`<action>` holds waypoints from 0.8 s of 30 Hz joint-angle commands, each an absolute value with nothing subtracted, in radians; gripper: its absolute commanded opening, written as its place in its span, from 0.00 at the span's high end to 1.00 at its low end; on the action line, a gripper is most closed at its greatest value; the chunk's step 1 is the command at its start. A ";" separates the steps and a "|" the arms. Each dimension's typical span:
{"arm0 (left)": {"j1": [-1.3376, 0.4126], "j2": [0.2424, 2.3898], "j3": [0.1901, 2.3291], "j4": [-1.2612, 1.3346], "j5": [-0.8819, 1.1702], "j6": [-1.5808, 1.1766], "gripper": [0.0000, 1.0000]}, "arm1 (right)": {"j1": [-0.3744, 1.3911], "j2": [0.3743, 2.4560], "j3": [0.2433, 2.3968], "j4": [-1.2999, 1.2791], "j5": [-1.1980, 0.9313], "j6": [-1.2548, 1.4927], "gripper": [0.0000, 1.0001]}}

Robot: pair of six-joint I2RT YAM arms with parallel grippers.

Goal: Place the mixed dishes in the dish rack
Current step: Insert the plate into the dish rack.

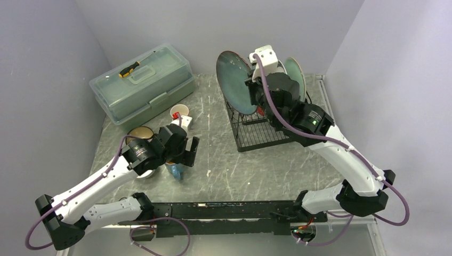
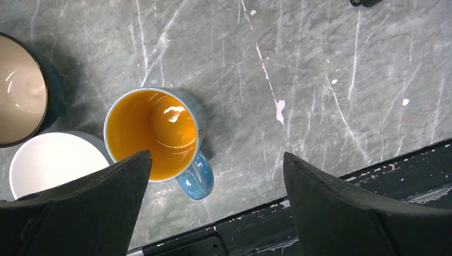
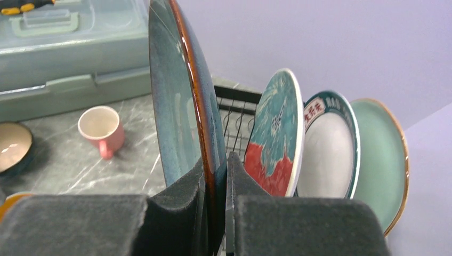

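Over the grey table [image 1: 224, 160], the right gripper [image 3: 216, 181] squeezes the teal plate [image 3: 170, 96]; next it should slide into the rack [image 1: 256, 133]. The left gripper [image 2: 216, 157] gapes wide.

A yellow-and-black screwdriver [image 1: 133, 66] lies on the lid of a translucent green plastic box [image 1: 146, 93], which sits at the far left of the grey marbled table [image 1: 224, 160].

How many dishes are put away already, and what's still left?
Three plates stand in the dish rack: teal-and-red plate, white dark-rimmed plate, pale green plate. The right gripper is clamped on the teal plate. Left to load: blue mug, under the open left gripper, pink mug, tan bowl, white bowl.
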State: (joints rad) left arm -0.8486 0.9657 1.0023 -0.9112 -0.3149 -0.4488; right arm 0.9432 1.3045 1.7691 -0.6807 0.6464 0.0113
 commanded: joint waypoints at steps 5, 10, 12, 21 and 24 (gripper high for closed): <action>-0.853 0.965 1.001 -0.916 -0.346 -0.443 0.01 | 1.010 1.316 1.758 -0.131 0.919 -0.262 1.00; -0.853 0.969 1.003 -0.915 -0.345 -0.440 0.01 | 1.033 1.353 1.729 -0.007 1.022 -0.378 1.00; -0.852 0.971 1.003 -0.916 -0.345 -0.441 0.00 | 1.036 1.363 1.720 0.023 1.040 -0.400 1.00; -0.852 0.972 1.002 -0.913 -0.342 -0.439 0.00 | 1.026 1.377 1.671 0.069 1.050 -0.473 1.00; -0.853 0.974 1.003 -0.914 -0.343 -0.439 0.01 | 1.004 1.370 1.652 0.031 1.031 -0.432 1.00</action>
State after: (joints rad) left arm -0.8486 0.9733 1.0023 -0.9115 -0.3202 -0.4461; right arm 1.0245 1.4063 1.6440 -0.1192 1.0245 -0.4339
